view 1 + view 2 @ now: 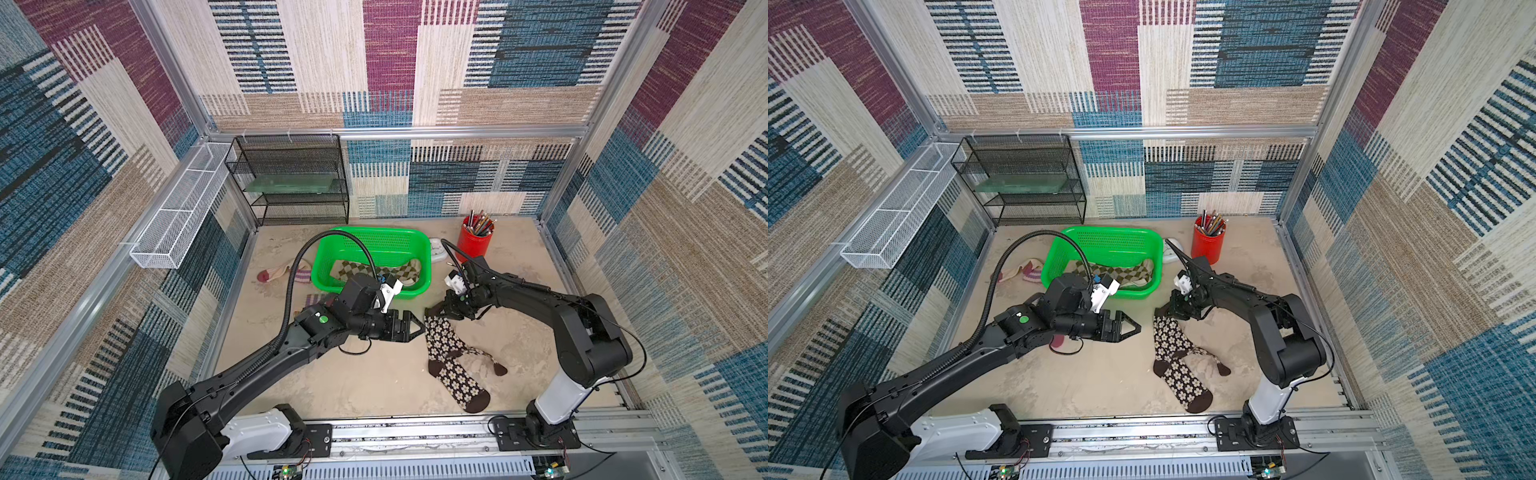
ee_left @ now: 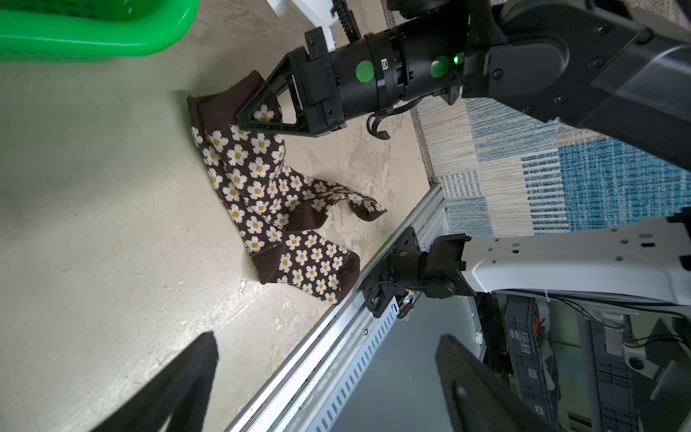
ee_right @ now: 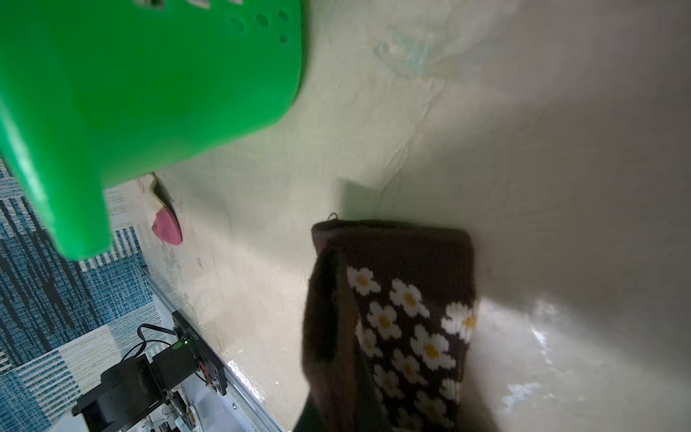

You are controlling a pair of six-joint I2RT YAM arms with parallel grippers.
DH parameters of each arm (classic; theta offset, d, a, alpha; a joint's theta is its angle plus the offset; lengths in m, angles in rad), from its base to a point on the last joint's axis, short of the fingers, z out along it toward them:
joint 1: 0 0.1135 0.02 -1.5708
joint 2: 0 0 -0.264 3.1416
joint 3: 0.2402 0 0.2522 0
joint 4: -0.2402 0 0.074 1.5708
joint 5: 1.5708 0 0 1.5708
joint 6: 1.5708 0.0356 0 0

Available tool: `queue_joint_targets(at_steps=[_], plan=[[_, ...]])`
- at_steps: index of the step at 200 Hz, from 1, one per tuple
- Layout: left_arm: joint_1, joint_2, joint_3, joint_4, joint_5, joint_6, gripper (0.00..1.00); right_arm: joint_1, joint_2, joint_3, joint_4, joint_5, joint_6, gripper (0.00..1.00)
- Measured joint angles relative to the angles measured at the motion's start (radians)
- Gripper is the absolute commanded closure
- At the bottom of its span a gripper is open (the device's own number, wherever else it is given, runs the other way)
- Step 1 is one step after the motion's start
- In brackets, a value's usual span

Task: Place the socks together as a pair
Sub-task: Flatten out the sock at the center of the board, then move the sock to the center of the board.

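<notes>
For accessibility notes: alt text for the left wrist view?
Two dark brown knit socks with white daisies lie overlapped on the beige tabletop, the right end effector shut at their cuffs, a green plastic basket nearby.

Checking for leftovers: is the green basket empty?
Not empty: the green basket holds at least one tan-brown argyle sock, visible in both top views.

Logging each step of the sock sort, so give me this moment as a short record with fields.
daisy socks: on the table, legs overlapping, feet apart
right gripper: shut on their cuffs
left gripper: open, empty, near the cuffs
argyle sock: inside the green basket
striped sock: on the table beside the basket
</notes>
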Motion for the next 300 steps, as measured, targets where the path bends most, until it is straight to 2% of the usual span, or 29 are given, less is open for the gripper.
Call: queue_joint_targets(at_steps=[24, 35, 57, 81, 89, 94, 115, 127, 159, 182, 219, 261, 280, 300], plan=[[0.005, -0.002, -0.016, 0.003, -0.003, 0.000, 0.09, 0.016, -0.008, -0.021, 0.034, 0.026, 0.027, 0.40], [0.007, -0.001, -0.019, 0.003, -0.003, 0.000, 0.09, 0.014, -0.014, -0.029, 0.031, 0.044, 0.040, 0.32], [0.007, 0.000, -0.023, 0.005, -0.003, 0.000, 0.09, 0.015, -0.090, -0.036, 0.006, 0.093, 0.048, 0.24], [0.007, -0.012, -0.042, 0.003, -0.004, 0.000, 0.08, 0.017, -0.230, -0.043, -0.035, 0.158, 0.048, 0.22], [0.007, -0.018, -0.047, 0.003, -0.004, -0.001, 0.08, 0.018, -0.265, -0.053, -0.047, 0.180, 0.048, 0.24], [0.007, -0.021, -0.049, 0.003, -0.005, -0.001, 0.08, 0.020, -0.283, -0.062, -0.055, 0.192, 0.048, 0.29], [0.010, -0.032, -0.059, 0.004, -0.010, -0.002, 0.08, 0.041, -0.320, -0.112, -0.075, 0.216, 0.048, 0.69], [0.016, -0.039, -0.065, 0.003, -0.020, -0.003, 0.08, 0.064, -0.312, -0.137, -0.075, 0.217, 0.049, 0.79], [0.050, -0.061, -0.086, 0.002, -0.028, -0.004, 0.08, 0.121, -0.235, -0.161, -0.034, 0.243, 0.078, 0.82], [0.084, -0.108, -0.103, -0.014, -0.030, -0.004, 0.08, 0.173, -0.144, -0.115, -0.006, 0.292, 0.082, 0.83], [0.151, -0.233, -0.164, -0.060, -0.057, -0.007, 0.08, 0.291, 0.009, -0.034, 0.023, 0.374, 0.072, 0.85], [0.183, -0.390, -0.235, -0.146, -0.082, -0.019, 0.07, 0.434, 0.101, 0.064, 0.042, 0.425, 0.036, 0.86], [0.188, -0.439, -0.251, -0.182, -0.091, -0.031, 0.07, 0.481, 0.114, 0.108, 0.032, 0.450, 0.025, 0.86], [0.190, -0.480, -0.261, -0.203, -0.106, -0.035, 0.07, 0.486, 0.045, 0.113, 0.011, 0.491, 0.023, 0.83]])
